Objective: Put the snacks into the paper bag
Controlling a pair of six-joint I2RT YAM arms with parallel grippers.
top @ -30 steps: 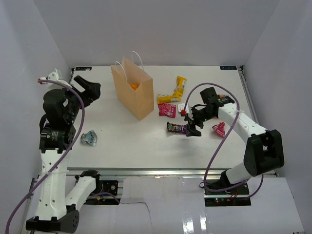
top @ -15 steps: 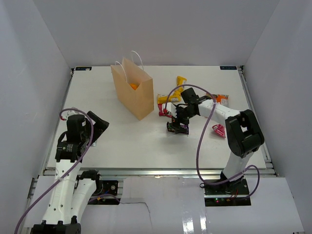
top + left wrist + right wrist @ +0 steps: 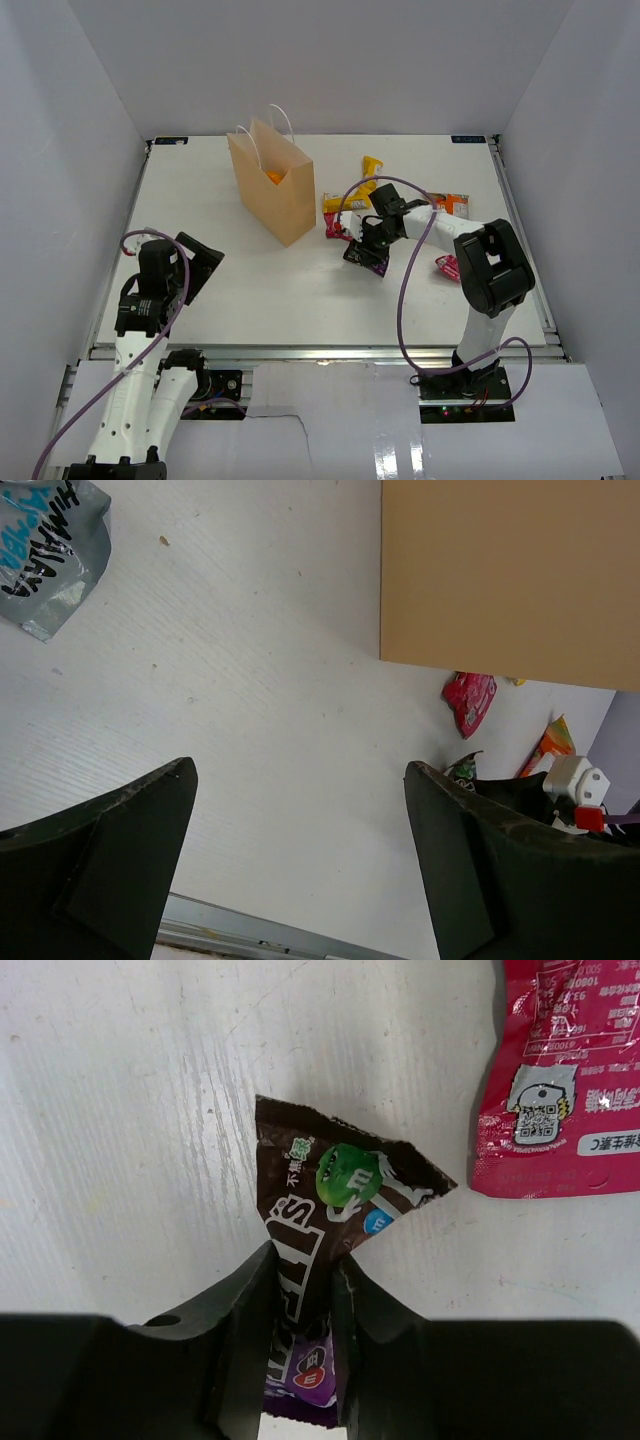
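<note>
The tan paper bag stands upright at the back left of the table, with something orange showing inside it. My right gripper is down at the table, shut on a dark brown candy packet that is pinched between both fingers. Right next to it lies a pink packet. Yellow packets, an orange one and a second pink one lie around it. My left gripper hangs open over bare table, far from the bag.
A silver packet lies on the table near my left gripper. The table's metal front edge runs just below the left fingers. White walls enclose the table on three sides.
My right gripper slid left onto the dark brown packet and closed on it. The left arm dropped from high at the left to low near the front-left edge.
</note>
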